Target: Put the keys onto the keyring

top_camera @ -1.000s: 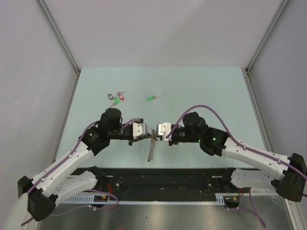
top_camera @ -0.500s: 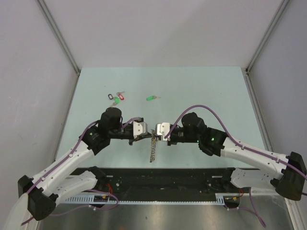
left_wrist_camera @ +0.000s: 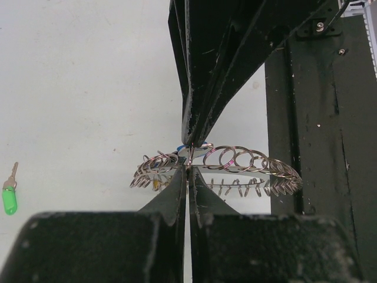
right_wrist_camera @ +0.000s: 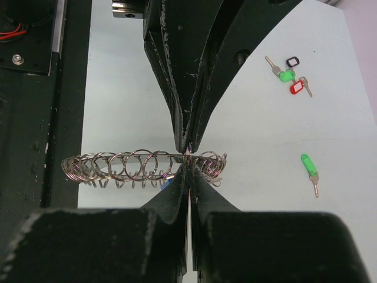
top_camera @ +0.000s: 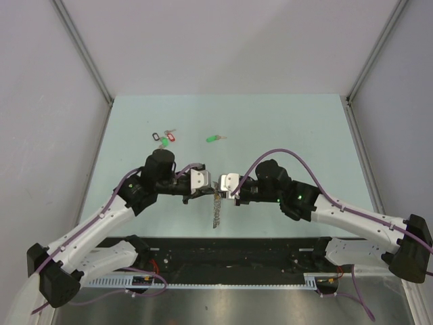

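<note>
The keyring [top_camera: 215, 211], a large ring of coiled grey wire, hangs edge-on above the table between my two grippers. My left gripper [top_camera: 206, 190] is shut on its coil [left_wrist_camera: 218, 168] from the left. My right gripper [top_camera: 223, 189] is shut, tip to tip with the left one, at the same spot on the keyring [right_wrist_camera: 141, 165]. A sliver of the blue-tagged key [left_wrist_camera: 187, 150] shows at the right gripper's fingers [right_wrist_camera: 177, 191], mostly hidden. The green-tagged key [top_camera: 214, 139] lies alone on the table farther back; it also shows in the wrist views [left_wrist_camera: 8, 199] [right_wrist_camera: 309, 166].
A bunch of three keys tagged black, red and green [top_camera: 164, 138] [right_wrist_camera: 288, 75] lies at the back left of the pale green table [top_camera: 291, 135]. A black rail [top_camera: 237, 247] runs along the near edge, under the arms. Grey walls enclose the table.
The two grippers have stayed pinched together at the ring. The left arm has shifted slightly, and the hanging ring has swung from tilted to nearly vertical.
</note>
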You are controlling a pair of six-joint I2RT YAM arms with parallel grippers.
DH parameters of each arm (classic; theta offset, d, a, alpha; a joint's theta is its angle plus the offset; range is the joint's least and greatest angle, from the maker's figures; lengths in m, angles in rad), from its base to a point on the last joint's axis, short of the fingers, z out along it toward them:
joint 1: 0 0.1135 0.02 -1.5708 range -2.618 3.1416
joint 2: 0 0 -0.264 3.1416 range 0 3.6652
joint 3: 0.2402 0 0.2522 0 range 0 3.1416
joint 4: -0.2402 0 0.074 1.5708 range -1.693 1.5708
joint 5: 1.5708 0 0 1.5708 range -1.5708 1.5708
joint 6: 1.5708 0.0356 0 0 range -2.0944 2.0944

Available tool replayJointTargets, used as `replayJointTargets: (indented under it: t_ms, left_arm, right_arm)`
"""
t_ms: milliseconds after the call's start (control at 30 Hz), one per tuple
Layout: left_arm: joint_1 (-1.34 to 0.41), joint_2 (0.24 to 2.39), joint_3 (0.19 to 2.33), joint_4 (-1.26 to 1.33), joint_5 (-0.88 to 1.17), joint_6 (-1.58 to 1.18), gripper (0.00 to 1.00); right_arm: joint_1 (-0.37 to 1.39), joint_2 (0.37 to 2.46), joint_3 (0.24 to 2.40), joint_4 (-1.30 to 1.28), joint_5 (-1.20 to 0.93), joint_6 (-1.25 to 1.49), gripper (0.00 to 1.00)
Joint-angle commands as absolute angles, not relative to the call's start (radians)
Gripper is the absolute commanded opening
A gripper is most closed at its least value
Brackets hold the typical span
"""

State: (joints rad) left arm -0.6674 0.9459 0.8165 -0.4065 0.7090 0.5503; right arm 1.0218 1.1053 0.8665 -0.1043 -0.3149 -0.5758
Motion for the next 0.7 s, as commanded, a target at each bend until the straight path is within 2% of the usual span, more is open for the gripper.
replayJointTargets:
  t_ms: [0, 67, 100, 267, 433, 667]
  left_arm:
    - [-0.683, 0.947, 0.865, -0.399, 0.715, 0.565, 0.00]
    - [-0.683, 0.939, 0.856, -0.387, 0.718, 0.558, 0.00]
    - [-0.683, 0.934, 0.853, -0.376, 0.716, 0.557, 0.00]
    - [-0.683, 0.914, 0.833, -0.348, 0.712, 0.545, 0.00]
    - [-0.681, 0.897, 0.821, -0.324, 0.709, 0.538, 0.00]
    - [-0.681, 0.888, 0.808, -0.299, 0.713, 0.531, 0.00]
  right_arm:
    - [1.040, 1.088, 0.911, -0.025, -0.322, -0.565, 0.01]
    - [1.039, 1.085, 0.911, -0.029, -0.319, -0.560, 0.09]
    - [1.042, 1.078, 0.913, -0.031, -0.308, -0.558, 0.18]
    - [1.040, 1.049, 0.910, -0.074, -0.299, -0.568, 0.34]
    - [1.029, 1.012, 0.882, -0.084, -0.276, -0.586, 0.36]
    - [0.974, 1.015, 0.877, -0.101, -0.373, -0.592, 0.26]
